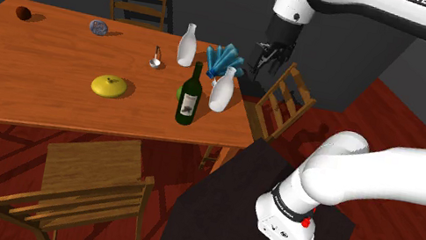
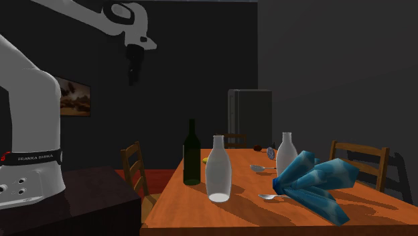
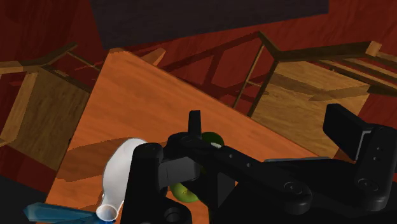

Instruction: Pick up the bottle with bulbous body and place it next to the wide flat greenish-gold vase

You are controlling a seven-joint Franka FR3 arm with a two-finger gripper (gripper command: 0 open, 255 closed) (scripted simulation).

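Two white bottles stand on the wooden table (image 1: 33, 67). One swollen-bodied bottle (image 1: 222, 90) (image 2: 218, 171) (image 3: 121, 170) is near the table's right end in the shoulder view, and the other (image 1: 186, 45) (image 2: 287, 153) stands farther back. The flat greenish-gold vase (image 1: 109, 86) lies mid-table. My black gripper (image 1: 266, 59) (image 2: 134, 67) (image 3: 270, 127) hangs open and empty, high above the table's end, up and to the right of the nearer white bottle in the shoulder view.
A dark green wine bottle (image 1: 190, 95) (image 2: 192, 154) stands beside the nearer white bottle. A blue cloth (image 1: 224, 59) (image 2: 315, 178), a spoon (image 1: 156, 61), a grey object (image 1: 99, 28) and a brown cup (image 1: 22, 13) are also on the table. Wooden chairs (image 1: 84, 187) (image 1: 281, 99) surround it.
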